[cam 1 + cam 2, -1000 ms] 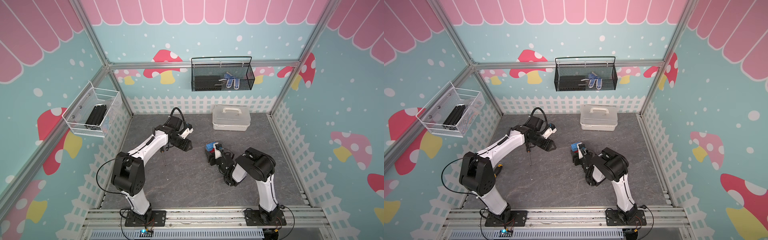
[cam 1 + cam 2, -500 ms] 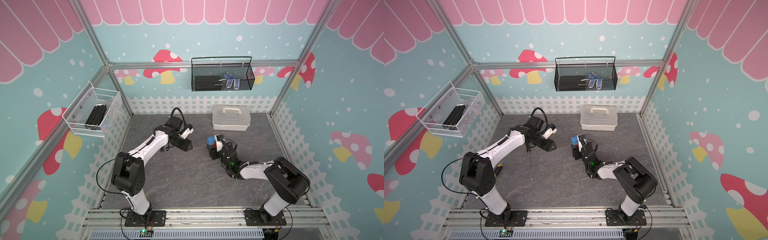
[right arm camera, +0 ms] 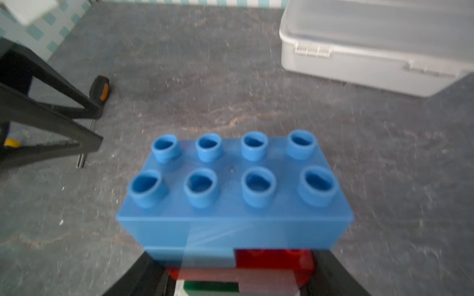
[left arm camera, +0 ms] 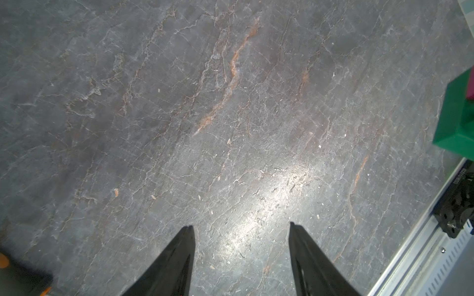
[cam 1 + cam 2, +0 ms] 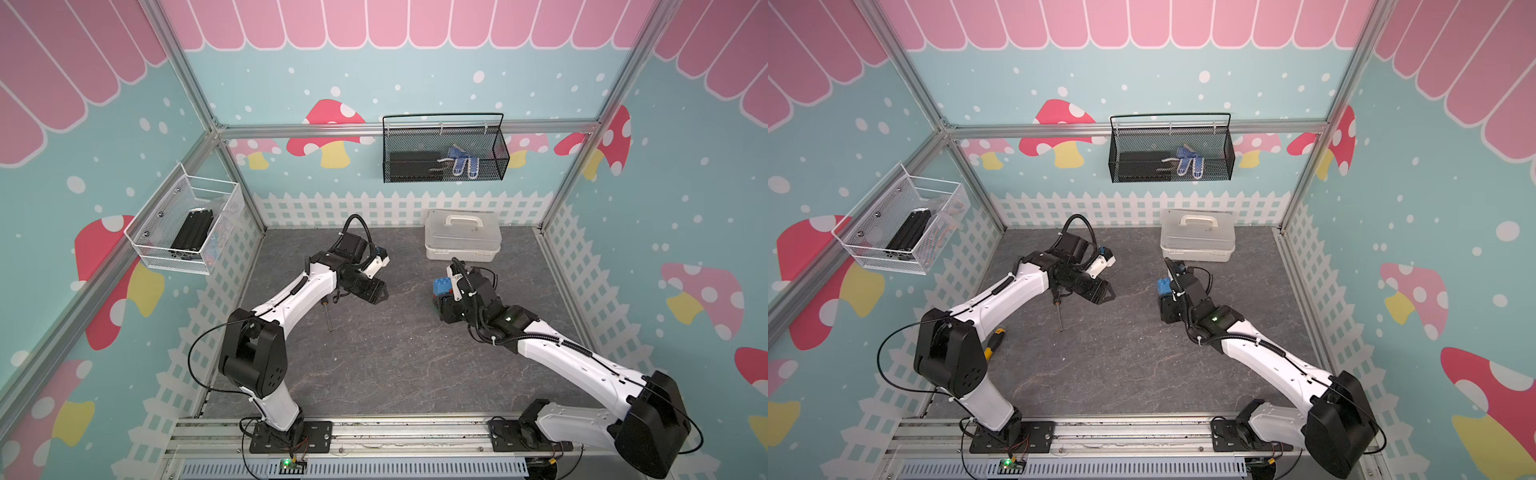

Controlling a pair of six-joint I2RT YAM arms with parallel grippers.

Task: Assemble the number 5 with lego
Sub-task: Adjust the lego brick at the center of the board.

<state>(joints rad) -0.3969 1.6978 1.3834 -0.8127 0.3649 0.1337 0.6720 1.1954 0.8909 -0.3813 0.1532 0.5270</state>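
The lego stack shaped as the number 5 (image 3: 236, 205) sits between my right gripper's (image 3: 233, 258) fingers: long blue brick at the far end, then short blue, red and pink, green nearest the wrist. Both top views show the blue end (image 5: 440, 286) (image 5: 1163, 286) sticking out of the right gripper (image 5: 439, 300) (image 5: 1166, 305), which is shut on the stack's sides. The left wrist view catches only the green brick (image 4: 459, 120) and a bit of the pink one at its edge. My left gripper (image 4: 241, 225) (image 5: 380, 293) (image 5: 1106, 293) is open and empty above the bare floor, left of the stack.
A yellow-handled screwdriver (image 5: 992, 345) (image 3: 101, 89) lies under the left arm, its shaft (image 5: 328, 318) pointing toward the front. A white lidded box (image 5: 461, 241) (image 5: 1198, 241) (image 3: 372, 46) stands just behind the right gripper. Wire baskets (image 5: 444, 153) (image 5: 187, 232) hang on the walls.
The right arm has unfolded, its elbow swinging out to the right, and its gripper with the stack has shifted slightly toward the back. The left arm has not moved.
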